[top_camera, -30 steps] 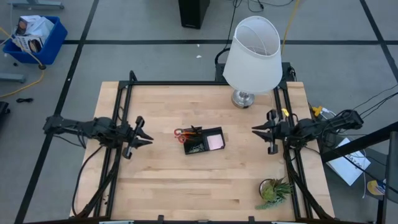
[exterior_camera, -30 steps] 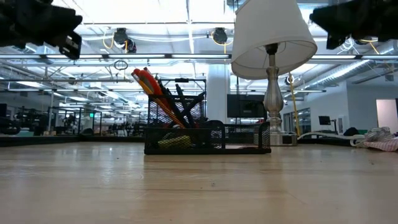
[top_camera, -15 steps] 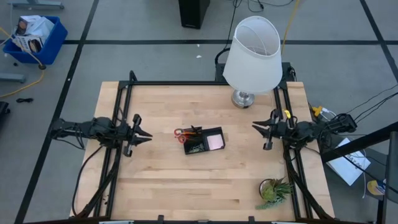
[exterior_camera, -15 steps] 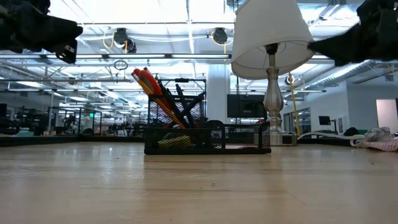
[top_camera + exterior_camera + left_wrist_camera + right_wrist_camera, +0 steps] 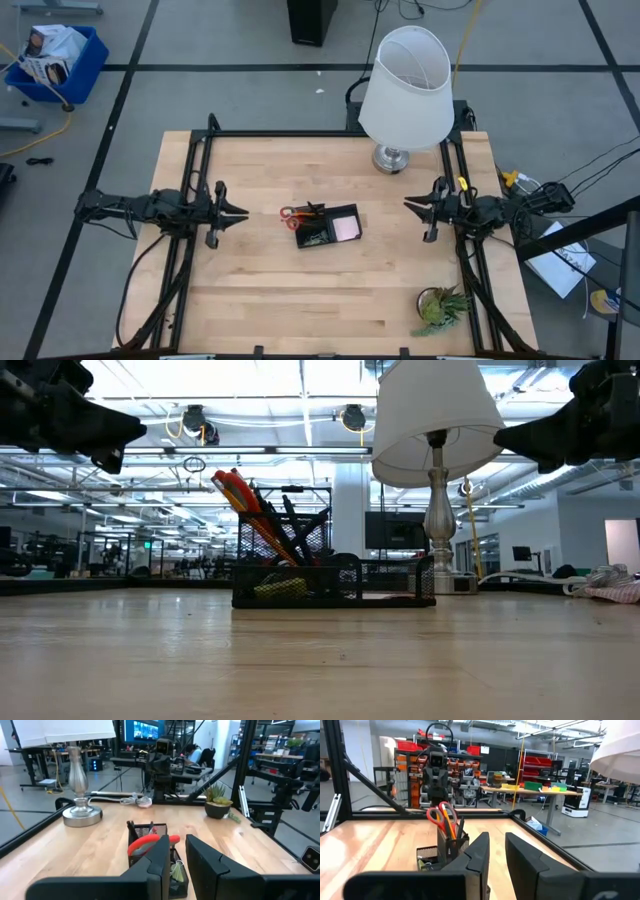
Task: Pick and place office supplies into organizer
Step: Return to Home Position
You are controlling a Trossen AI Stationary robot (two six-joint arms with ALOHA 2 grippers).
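red scissors (image 5: pixel 290 214), black mesh organizer (image 5: pixel 330 227), white lamp (image 5: pixel 405 88)

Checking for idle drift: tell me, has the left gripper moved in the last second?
Yes. The left gripper edged slightly toward the organizer at mid-table.

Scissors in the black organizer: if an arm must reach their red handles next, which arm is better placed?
Left, probably. The scissors stand at the organizer's end facing the left gripper; the right gripper would have to reach across the whole organizer.
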